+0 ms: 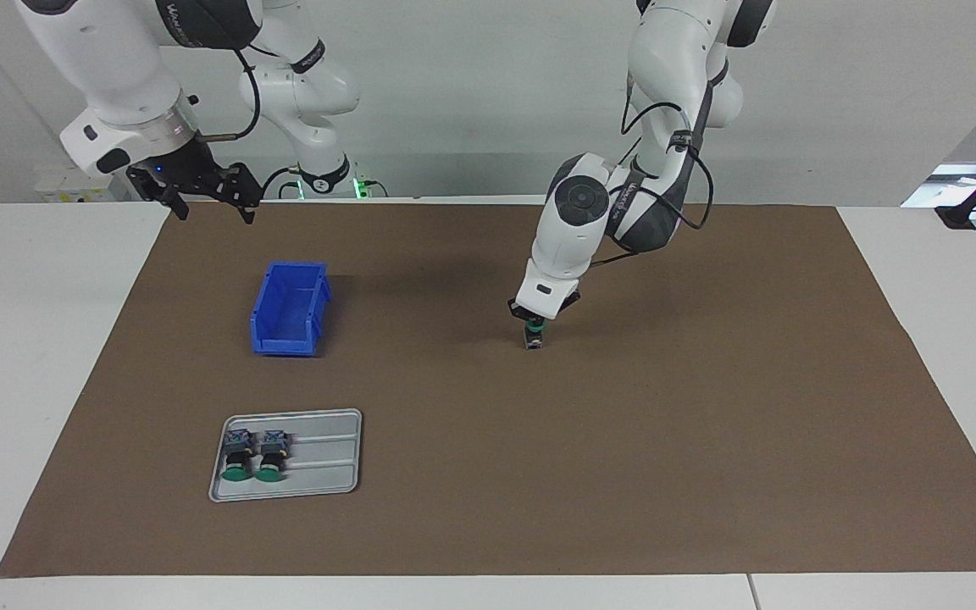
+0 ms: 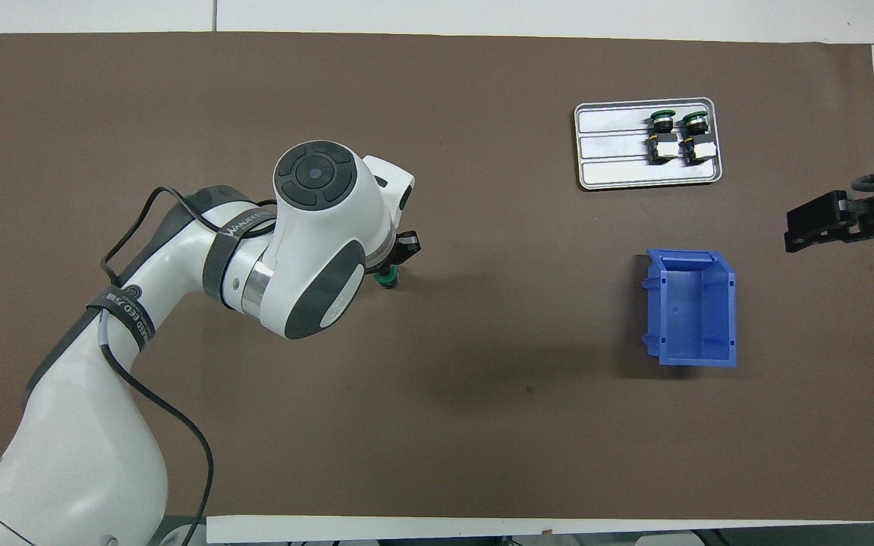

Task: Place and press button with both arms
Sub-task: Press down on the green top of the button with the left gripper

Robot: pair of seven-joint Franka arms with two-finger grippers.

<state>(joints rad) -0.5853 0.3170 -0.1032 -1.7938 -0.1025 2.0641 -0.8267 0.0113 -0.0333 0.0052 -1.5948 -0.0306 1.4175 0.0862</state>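
black strap on the left arm [image 2: 127, 311] carries white lettering, starts "wanjeed", rest not legible. second strap nearer its wrist, same lettering. facing view: same kind of lettering on the left arm's wrist strap, and on the dark collars of the right arm [image 1: 115, 76], too small to read. no other text, numbers or signs.

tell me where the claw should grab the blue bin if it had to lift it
Probably one long side wall of the bin, pinched over its rim from straight above. The bin stands upright with its open top up and nothing inside, so one finger could drop inside and one outside. The right claw, open and waiting at that end of the table, is the closer one.
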